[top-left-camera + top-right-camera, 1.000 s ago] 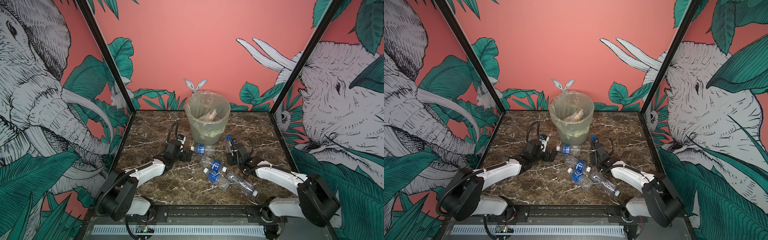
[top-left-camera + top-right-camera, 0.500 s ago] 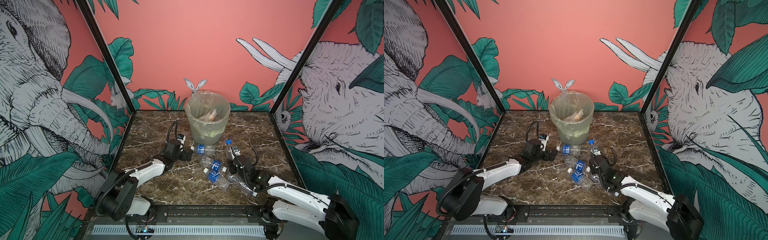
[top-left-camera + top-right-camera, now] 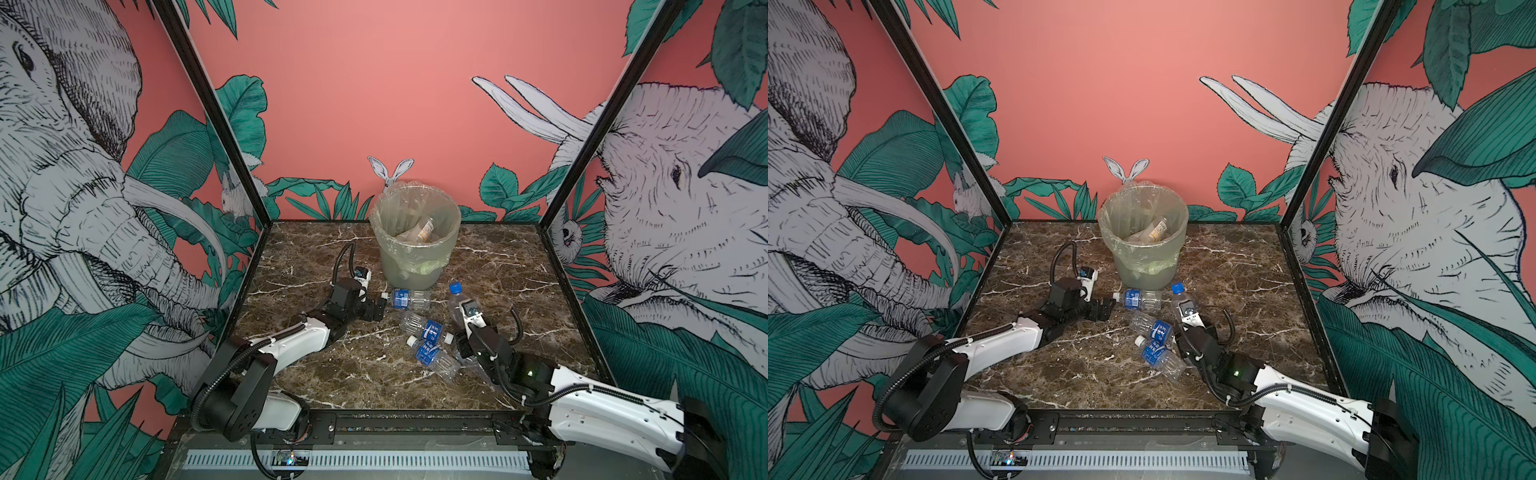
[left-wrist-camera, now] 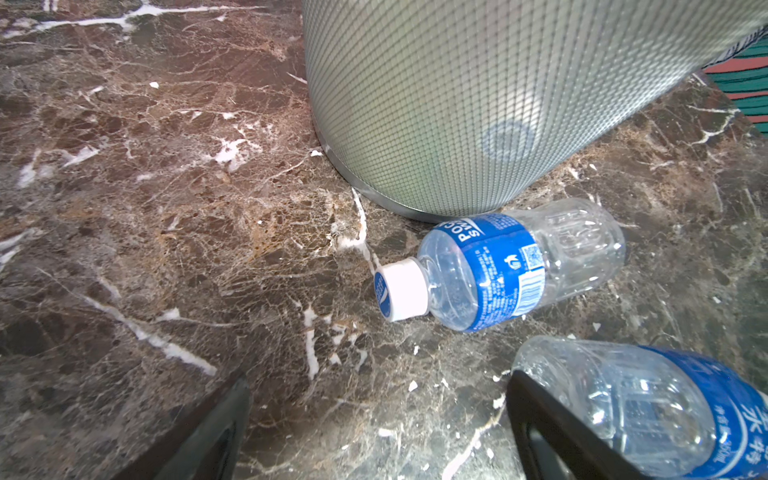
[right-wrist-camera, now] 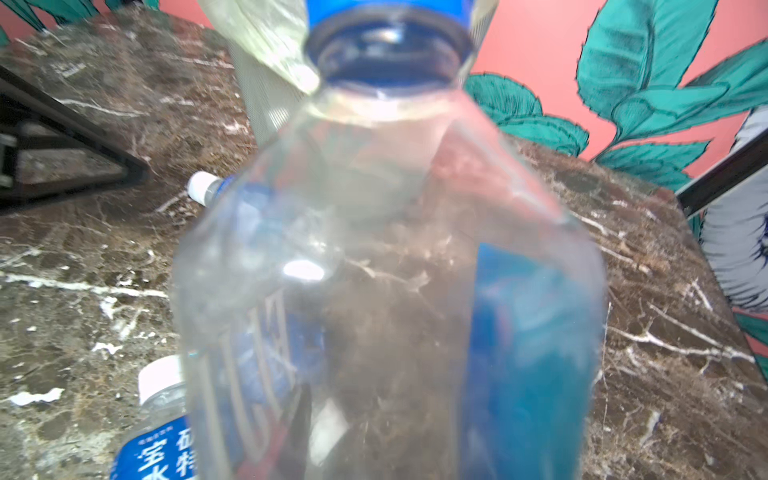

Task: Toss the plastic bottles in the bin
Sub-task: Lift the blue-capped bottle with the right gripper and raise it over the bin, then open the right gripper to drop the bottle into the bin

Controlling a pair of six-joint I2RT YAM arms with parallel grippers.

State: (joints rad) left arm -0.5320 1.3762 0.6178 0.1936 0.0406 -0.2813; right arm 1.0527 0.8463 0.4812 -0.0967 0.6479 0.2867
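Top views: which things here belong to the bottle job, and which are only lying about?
Job:
- bin
- bottles inside it
- blue-capped bottle, lifted
- bottle beside the bin
- middle bottle
- front bottle

Not the job:
- marble table
- painted walls

My right arm (image 3: 590, 401) has swung up and out toward the front right corner. A second ago its elbow was low, and now it stands higher. My right gripper (image 3: 460, 328) has slid a little bit back toward me, and the bottle with the blue cap (image 3: 454, 300) that it grips came along with it. The long clear bottle (image 3: 468, 365) at the front is now mostly hidden under that arm
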